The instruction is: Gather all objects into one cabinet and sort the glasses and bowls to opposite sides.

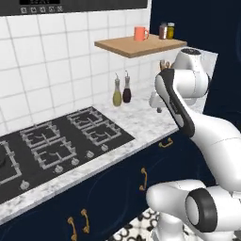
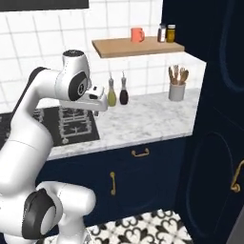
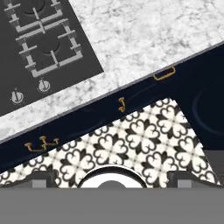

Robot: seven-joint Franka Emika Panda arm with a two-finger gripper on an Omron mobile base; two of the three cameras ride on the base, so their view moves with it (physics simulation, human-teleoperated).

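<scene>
A: Entry, arm posture; gripper (image 2: pixel 102 106) hangs above the marble counter (image 2: pixel 143 119) just right of the hob (image 1: pixel 61 141), pointing down at a slant; the hand view looks past the counter edge to the patterned floor (image 3: pixel 131 144); fingers spread to their widest, nothing between them.

B: Location of task items?

A: Orange mug (image 1: pixel 140 33) stands on the wooden wall shelf (image 1: pixel 139 45), near its middle; two spice jars (image 2: pixel 166 33) stand at the shelf's right end, apart from it. Red cup, grey cup and black bowl I cannot place from these views.

B: Key relation for the next move?

A: Mug lies above the gripper and further back toward the tiled wall, a little to the robot's right; mug upright, long axis vertical, handle turned to the right in both base views. My judgement: the wrist must rise and tilt from downward to roughly level, approaching the cup body from the front.

B: And the cabinet?

A: Dark navy fronts (image 2: pixel 224 71) fill the right side; which door is the target I cannot tell.
</scene>
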